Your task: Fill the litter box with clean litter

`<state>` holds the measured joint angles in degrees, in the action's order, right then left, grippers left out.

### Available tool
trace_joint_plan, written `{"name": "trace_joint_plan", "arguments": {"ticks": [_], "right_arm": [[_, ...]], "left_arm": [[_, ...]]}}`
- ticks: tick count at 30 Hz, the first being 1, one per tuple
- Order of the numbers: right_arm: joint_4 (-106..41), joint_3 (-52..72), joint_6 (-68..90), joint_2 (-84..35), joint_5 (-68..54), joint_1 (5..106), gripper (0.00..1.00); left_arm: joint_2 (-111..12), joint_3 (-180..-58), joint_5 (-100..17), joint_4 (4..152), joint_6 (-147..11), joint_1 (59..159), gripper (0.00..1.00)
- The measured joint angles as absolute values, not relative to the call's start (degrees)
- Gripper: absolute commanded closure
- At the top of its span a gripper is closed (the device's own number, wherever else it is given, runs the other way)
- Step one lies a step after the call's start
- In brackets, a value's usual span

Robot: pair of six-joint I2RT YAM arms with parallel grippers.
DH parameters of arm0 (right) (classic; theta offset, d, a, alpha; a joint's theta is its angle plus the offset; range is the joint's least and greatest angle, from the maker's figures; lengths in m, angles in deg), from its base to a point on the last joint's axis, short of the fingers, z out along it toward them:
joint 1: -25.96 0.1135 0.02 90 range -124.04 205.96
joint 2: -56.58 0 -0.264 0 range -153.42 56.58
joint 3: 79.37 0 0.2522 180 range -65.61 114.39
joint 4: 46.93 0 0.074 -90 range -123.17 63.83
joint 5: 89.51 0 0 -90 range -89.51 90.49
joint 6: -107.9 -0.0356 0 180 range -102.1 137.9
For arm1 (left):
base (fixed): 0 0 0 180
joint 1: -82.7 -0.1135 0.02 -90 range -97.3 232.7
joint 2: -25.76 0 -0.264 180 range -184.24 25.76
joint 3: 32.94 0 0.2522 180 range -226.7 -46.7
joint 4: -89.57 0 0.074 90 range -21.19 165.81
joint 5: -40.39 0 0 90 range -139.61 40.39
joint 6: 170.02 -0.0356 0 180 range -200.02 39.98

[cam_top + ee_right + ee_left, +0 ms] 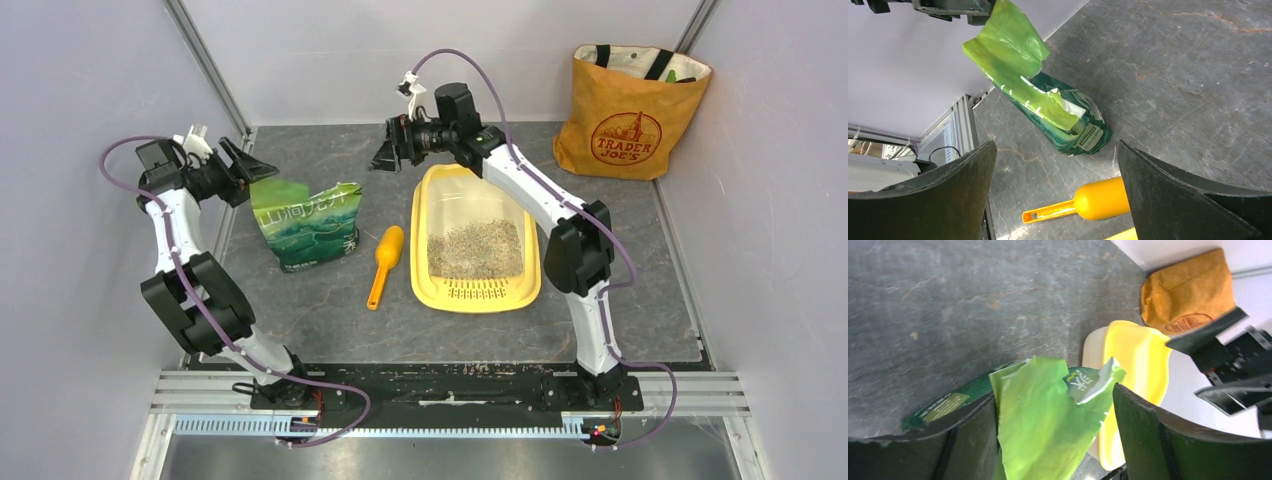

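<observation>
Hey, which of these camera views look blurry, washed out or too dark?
Top external: sharp, evenly lit, soft shadows by the green bag. Left wrist: bag close and soft, litter box overbright yellow, wall blown white. Right wrist: floor crisp, right fingers dark silhouettes.

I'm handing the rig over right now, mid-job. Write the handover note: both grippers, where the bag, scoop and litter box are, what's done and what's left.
Left gripper: open, jaws either side of the green litter bag's torn top; no firm grip visible.
Right gripper: open, empty, in the air past the far end of the litter box.
The bag sits left of the box; the orange scoop lies on the table between them.
Done: litter covers the near and middle of the box floor.
Left: the far end is bare, so probably more pouring or spreading.
</observation>
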<state>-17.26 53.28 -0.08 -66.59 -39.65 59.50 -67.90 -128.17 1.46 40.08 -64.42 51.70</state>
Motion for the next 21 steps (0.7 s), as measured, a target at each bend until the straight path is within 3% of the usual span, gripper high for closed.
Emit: {"name": "trace_joint_plan", "arguments": {"ticks": [3, 7, 11, 21], "right_arm": [[-18.0, 54.7, -0.2, -68.7, -40.9, 60.0, 0.03], [-19.6, 58.9, -0.2, -73.0, -42.9, 61.0, 0.03], [-21.7, 61.0, -0.6, -76.2, -44.2, 62.2, 0.03], [-23.8, 62.9, 4.8, -80.4, -46.2, 66.0, 0.03]], "left_arm": [[-66.6, -128.0, 5.7, 40.8, -66.0, 51.7, 0.34], [-66.6, -128.9, 11.4, 37.9, -72.2, 51.7, 0.58], [-67.8, -131.4, 15.3, 32.0, -79.4, 51.7, 0.97], [-67.8, -134.9, 18.4, 20.0, -99.9, 51.7, 0.98]]}}
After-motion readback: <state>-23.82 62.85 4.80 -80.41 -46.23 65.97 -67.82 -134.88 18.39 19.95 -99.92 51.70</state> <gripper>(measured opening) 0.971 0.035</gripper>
